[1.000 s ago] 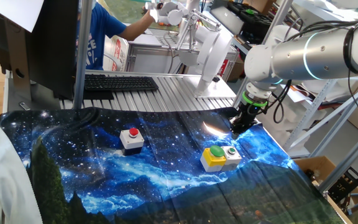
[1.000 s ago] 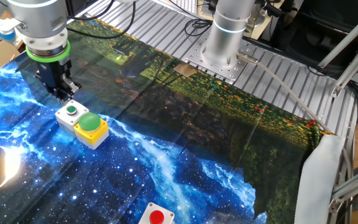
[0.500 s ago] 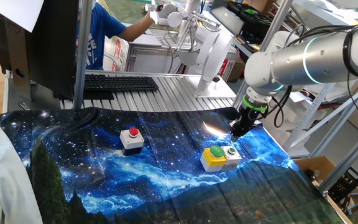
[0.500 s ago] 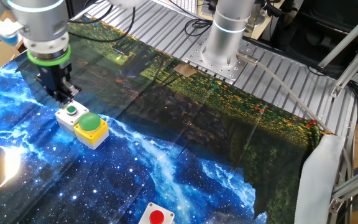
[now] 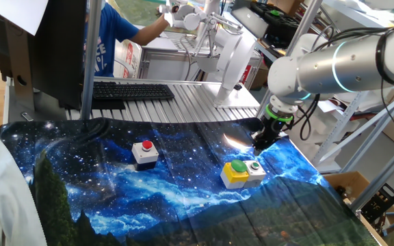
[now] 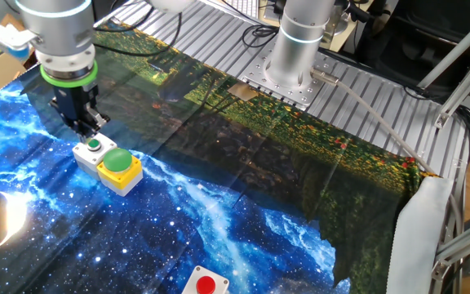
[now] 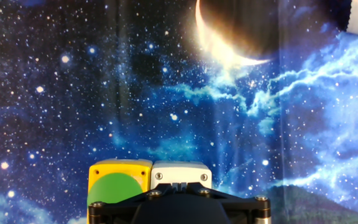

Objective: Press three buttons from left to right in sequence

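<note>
The red-capped button on its grey-white box [image 5: 144, 152] stands left of centre on the galaxy cloth; it also shows in the other fixed view [image 6: 205, 285]. The large green dome on the yellow box [image 5: 237, 171] [image 6: 119, 166] [image 7: 118, 186] sits directly against the white box with the small green cap [image 5: 255, 169] [image 6: 94, 149]. My gripper [image 5: 261, 140] [image 6: 89, 128] hovers just above the white box [image 7: 180, 171], apart from it. In the hand view my gripper [image 7: 180, 185] has its tips pressed together, shut and empty, and it hides the small green cap.
The galaxy-print cloth [image 5: 183, 201] covers the table. A black keyboard [image 5: 132, 91] lies behind it on the ribbed metal top. The arm's base [image 6: 292, 49] stands at the far edge. A person in a blue shirt [image 5: 111, 34] is in the background.
My gripper has shifted slightly sideways toward the spot over the white box's small green cap. The buttons have not moved.
</note>
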`<action>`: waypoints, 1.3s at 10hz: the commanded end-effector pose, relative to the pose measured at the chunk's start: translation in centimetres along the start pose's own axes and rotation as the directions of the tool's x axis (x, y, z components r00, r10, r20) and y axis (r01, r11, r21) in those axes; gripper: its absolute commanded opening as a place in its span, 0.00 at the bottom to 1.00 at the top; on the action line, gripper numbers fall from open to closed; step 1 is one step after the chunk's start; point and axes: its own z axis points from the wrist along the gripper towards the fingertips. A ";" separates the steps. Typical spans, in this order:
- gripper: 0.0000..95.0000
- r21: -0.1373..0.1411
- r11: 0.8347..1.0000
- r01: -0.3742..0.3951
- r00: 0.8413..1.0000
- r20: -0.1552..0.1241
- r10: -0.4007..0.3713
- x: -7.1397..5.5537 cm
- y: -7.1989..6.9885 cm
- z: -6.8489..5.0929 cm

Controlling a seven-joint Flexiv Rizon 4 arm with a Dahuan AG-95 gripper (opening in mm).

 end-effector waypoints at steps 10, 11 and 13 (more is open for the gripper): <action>0.00 0.003 1.000 -0.016 1.000 -0.013 0.016 -1.1 -0.4 2.3; 0.00 0.002 1.000 -0.015 1.000 -0.015 0.015 -1.1 -0.5 2.2; 0.00 0.000 1.000 -0.012 1.000 -0.018 0.012 -1.2 -0.8 1.9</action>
